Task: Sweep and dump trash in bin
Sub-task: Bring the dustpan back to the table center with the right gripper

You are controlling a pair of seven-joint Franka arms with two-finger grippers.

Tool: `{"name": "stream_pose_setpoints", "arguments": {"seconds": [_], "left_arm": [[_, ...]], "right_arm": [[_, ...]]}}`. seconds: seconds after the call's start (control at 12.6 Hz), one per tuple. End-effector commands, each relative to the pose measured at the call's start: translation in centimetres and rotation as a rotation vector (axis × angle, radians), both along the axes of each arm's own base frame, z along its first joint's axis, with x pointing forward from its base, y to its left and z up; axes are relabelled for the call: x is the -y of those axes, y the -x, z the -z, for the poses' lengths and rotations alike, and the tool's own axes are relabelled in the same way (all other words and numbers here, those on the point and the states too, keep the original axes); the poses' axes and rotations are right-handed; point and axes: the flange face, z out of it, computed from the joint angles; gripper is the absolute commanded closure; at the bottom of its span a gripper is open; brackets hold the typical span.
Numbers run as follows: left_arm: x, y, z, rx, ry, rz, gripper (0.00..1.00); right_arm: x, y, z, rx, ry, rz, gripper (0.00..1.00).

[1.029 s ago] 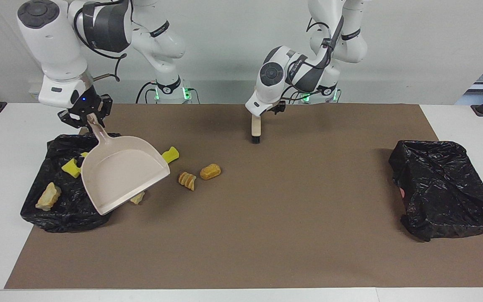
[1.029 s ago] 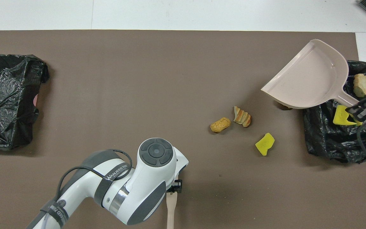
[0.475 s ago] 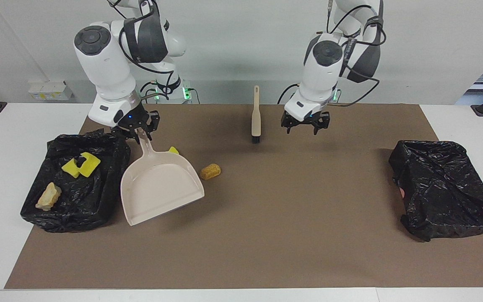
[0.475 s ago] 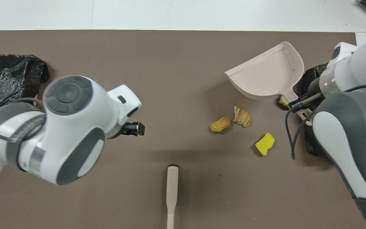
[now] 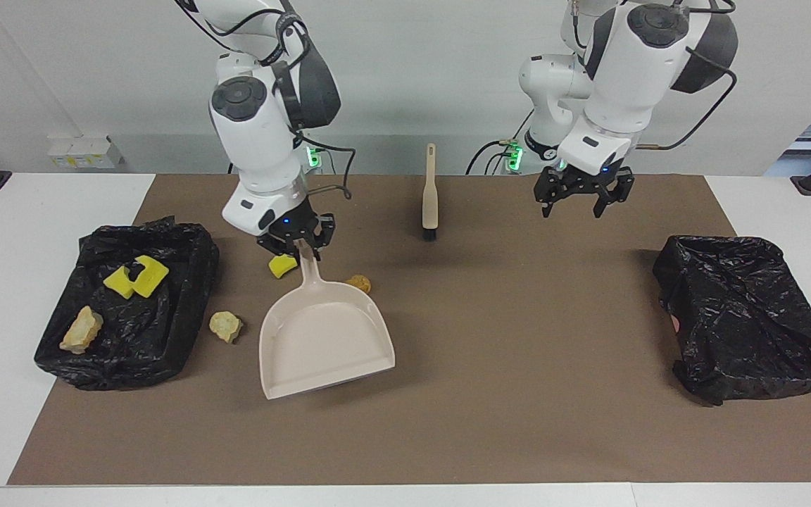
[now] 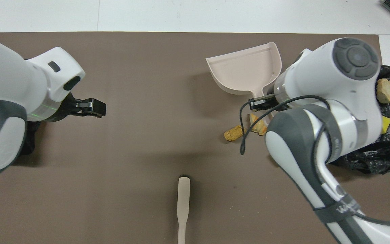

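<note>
The brush (image 5: 430,191) lies flat on the brown mat (image 5: 490,394) nearest the robots, bristles pointing away from them, roughly midway between the two grippers and touched by neither.

The left gripper (image 5: 580,201) hangs in the air, fingers spread and empty, over bare mat; a black bag (image 5: 743,317) sits toward the left arm's end of the table, farther out than what lies under this gripper.

The right gripper (image 5: 298,243) is pinched on the handle of the dustpan (image 5: 321,338), whose scoop slopes away from the fingers, mouth outward. Just beside this gripper, toward the right arm's end, is a yellow sponge (image 5: 281,265). A golden pastry (image 5: 359,283) shows past the handle on the brush's side (in the overhead view a striped piece (image 6: 258,124) lies next to it, partly under the arm). A pale crumb (image 5: 225,326) rests on the mat between the pan and the bin (image 5: 131,310).

That bin, lined in black at the right arm's end, holds two yellow chunks (image 5: 136,276) and a bread piece (image 5: 82,329).
</note>
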Motion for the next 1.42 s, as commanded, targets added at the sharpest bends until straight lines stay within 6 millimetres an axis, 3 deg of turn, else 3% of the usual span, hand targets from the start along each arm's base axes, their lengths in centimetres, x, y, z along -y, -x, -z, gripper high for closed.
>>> {"name": "stream_pose_setpoints", "arguments": {"seconds": [0.0, 0.16, 0.4, 0.63, 0.79, 1.03, 1.19, 1.35], "left_arm": [[-4.1, 0.0, -2.6, 0.001, -0.014, -0.017, 0.0], [-5.5, 0.7, -3.6, -0.018, -0.022, 0.045, 0.0], [-7.7, 0.8, -3.9, -0.036, -0.029, 0.094, 0.0], [-9.6, 0.6, -4.0, -0.036, -0.027, 0.137, 0.0], [-9.5, 0.5, -4.0, -0.03, -0.027, 0.148, 0.0], [-9.6, 0.5, -4.1, -0.024, -0.026, 0.146, 0.0], [-9.6, 0.4, -4.1, -0.019, -0.018, 0.145, 0.0], [-9.8, 0.6, -4.3, -0.021, -0.004, 0.14, 0.0]], "right_arm": [[-4.0, 0.4, 1.2, 0.012, -0.037, 0.045, 1.0], [-8.7, 1.4, 2.6, 0.018, -0.054, 0.059, 1.0], [-13.5, 3.0, 4.5, 0.012, -0.071, 0.111, 1.0], [-18.2, 4.8, 8.6, 0.004, -0.084, 0.158, 1.0], [-19.9, 5.8, 10.7, 0.021, -0.063, 0.169, 1.0], [-19.7, 6.1, 11.4, 0.007, -0.042, 0.169, 1.0], [-19.5, 6.2, 11.6, -0.008, -0.028, 0.17, 0.01], [-19.5, 6.2, 11.4, -0.007, -0.027, 0.169, 0.0]]}}
